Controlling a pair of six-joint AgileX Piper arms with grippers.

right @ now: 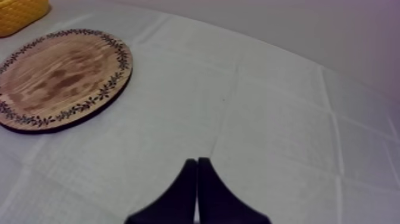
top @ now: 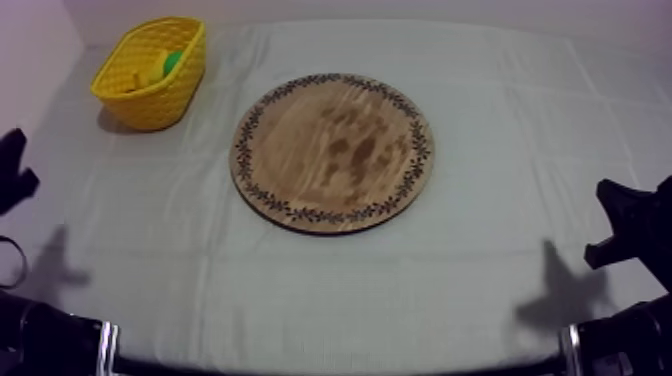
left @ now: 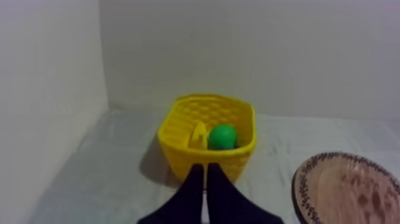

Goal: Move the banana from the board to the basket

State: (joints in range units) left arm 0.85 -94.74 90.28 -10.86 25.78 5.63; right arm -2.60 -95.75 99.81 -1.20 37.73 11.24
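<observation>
Left wrist view: the banana (left: 198,136) lies inside the yellow basket (left: 178,128), right beside a green fruit (left: 222,137) in there. The left gripper (left: 206,168) is moving high over the table, its fingers pressed together on nothing. The round wooden board (left: 351,190) lies beside the basket. On the board's far side from the basket, the right gripper (right: 197,162) hangs over the cloth (right: 286,119), fingers likewise closed and empty.

Open cloth (top: 400,290) around board (top: 333,152), basket (top: 150,102) far left

The top camera is looking down slantwise on the board (top: 333,152); both wrist cameras are viewing it low, apparently from opposite sides.
</observation>
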